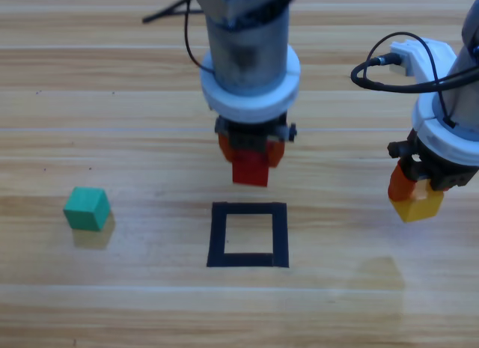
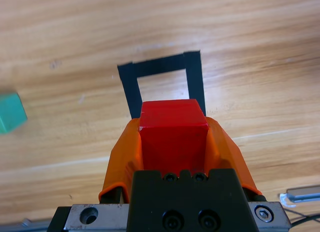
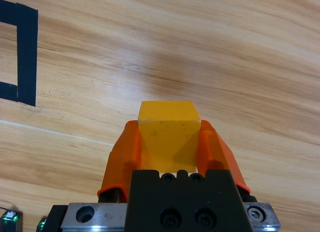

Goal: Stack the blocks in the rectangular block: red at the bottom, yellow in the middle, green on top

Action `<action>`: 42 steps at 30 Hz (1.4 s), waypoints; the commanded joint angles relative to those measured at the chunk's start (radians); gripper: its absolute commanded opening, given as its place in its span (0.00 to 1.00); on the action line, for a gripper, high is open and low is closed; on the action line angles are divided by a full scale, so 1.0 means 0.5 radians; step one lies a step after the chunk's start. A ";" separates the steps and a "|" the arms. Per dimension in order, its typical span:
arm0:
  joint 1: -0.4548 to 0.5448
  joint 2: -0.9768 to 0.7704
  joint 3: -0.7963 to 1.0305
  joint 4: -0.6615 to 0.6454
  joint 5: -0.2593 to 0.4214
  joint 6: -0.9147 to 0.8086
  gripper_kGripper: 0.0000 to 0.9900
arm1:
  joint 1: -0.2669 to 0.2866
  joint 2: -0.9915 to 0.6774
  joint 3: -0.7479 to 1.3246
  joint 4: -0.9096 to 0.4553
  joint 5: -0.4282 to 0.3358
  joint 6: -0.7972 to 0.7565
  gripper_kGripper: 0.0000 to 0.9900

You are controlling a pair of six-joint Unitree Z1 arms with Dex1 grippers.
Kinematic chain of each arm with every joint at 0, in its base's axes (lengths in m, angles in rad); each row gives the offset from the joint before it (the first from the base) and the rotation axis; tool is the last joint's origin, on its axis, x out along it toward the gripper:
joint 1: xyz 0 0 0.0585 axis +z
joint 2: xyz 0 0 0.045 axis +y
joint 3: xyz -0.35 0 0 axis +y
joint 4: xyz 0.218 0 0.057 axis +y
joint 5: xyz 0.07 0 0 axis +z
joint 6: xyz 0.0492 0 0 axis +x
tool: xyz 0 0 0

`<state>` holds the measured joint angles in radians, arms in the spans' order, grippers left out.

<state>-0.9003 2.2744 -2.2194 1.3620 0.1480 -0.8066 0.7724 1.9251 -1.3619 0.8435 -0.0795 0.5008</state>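
High view – left tool (image 1: 251, 155) clamps red cube (image 1: 250, 168) above tape square (image 1: 248, 234); right tool (image 1: 416, 191) clamps yellow cube (image 1: 419, 206).

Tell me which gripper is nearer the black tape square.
Left. The left gripper, shut on the red cube, hangs just above the tape square's top edge in the high view. The right gripper, holding the yellow cube, is off to its right.

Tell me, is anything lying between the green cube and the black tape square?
No. In the high view only bare wooden table separates the green cube from the black tape square.
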 commanded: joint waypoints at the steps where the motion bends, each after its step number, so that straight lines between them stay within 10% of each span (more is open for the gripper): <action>1: -0.074 0.130 0.052 -0.003 0.032 -0.231 0.01 | 0.081 -0.098 0.042 0.037 -0.016 -0.005 0.10; 10: -0.065 0.262 0.104 -0.009 -0.032 -0.617 0.01 | 0.081 -0.055 0.030 0.037 -0.019 -0.020 0.10; 42: 0.018 0.136 0.665 -0.509 -0.136 -0.360 0.01 | 0.081 -0.009 0.006 0.037 -0.034 -0.020 0.10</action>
<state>-0.9215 2.3714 -1.9777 1.1631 0.0928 -1.0004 0.7903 1.9254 -1.3621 0.8435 -0.0795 0.4908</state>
